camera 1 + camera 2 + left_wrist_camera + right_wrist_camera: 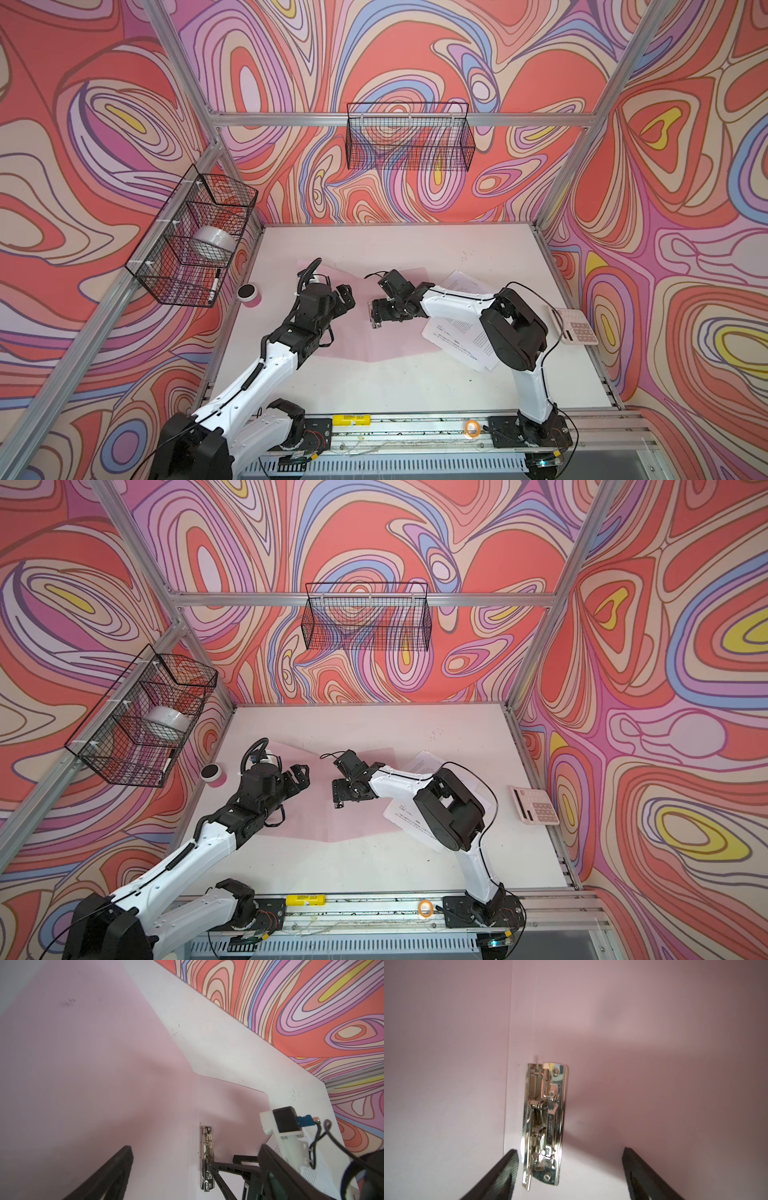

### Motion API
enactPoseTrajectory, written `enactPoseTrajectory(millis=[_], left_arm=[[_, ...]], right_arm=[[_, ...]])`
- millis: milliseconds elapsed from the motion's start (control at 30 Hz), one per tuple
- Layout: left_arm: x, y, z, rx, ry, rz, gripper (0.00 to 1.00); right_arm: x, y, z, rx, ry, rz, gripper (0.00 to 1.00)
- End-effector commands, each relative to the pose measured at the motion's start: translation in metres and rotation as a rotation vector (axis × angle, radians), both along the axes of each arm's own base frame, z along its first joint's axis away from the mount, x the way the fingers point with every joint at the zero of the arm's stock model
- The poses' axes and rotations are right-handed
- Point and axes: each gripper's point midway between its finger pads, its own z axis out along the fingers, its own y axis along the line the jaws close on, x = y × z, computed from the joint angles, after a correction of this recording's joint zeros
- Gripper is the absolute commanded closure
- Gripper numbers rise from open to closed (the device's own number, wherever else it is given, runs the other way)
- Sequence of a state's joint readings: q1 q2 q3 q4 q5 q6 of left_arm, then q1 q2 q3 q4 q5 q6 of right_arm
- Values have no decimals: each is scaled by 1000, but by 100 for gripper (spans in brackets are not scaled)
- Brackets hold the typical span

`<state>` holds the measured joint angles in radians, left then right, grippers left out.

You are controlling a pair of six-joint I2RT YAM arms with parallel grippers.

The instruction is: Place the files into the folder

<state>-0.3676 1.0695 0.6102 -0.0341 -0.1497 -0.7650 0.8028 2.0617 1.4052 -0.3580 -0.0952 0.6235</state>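
The folder (359, 334) lay open mid-table. The files (455, 328) sat fanned beneath the right arm, not inside. Left gripper (347, 297) and right gripper (570, 1153) gaped empty. Pinching flat sheets might lift only 1 and scatter the others.

Tabletop scene seen from above in both top views. A white table (395, 382) sits inside an aluminium frame (291, 120), walled by a swirling backdrop (415, 50) of coral, pink, lilac, blue and yellow. A black wire basket (409, 162) hangs on the back rail. A second, divided wire basket (174, 286) hangs on the left rail, with a white tape roll (214, 243) in one compartment and a marker pen (215, 284) standing in the end nearest the front. A pink cylinder with a black top (249, 296) stands at the table's left edge. A pale pink calculator (575, 326) lies at the right edge. On the front rail lie a yellow block (351, 419) and an orange tape ring (472, 427)
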Motion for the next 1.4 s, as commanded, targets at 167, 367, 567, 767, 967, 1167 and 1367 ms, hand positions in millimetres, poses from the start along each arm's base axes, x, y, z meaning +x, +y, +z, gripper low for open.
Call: enactPoseTrajectory(millis=[167,367,567,767,967,1167,1367], left_arm=[[9,25,-65,-156,70,131,9],[12,31,-92,-184,120,160,9],[22,35,-117,-233,136,186,10],[42,35,-125,-298,126,184,12],[56,27,-104,-319,74,133,12],[60,26,-47,-253,-4,85,10],[51,13,-3,-209,-62,30,9]], right_arm=[[-29,-1,-28,112,183,-48,18],[-45,-3,-47,187,288,-92,20],[-60,-3,-57,249,357,-118,21],[-71,-12,-73,255,398,-161,22],[-48,-12,-64,263,348,-147,22],[-18,-3,-32,262,246,-65,23],[-10,6,17,304,175,-8,24]])
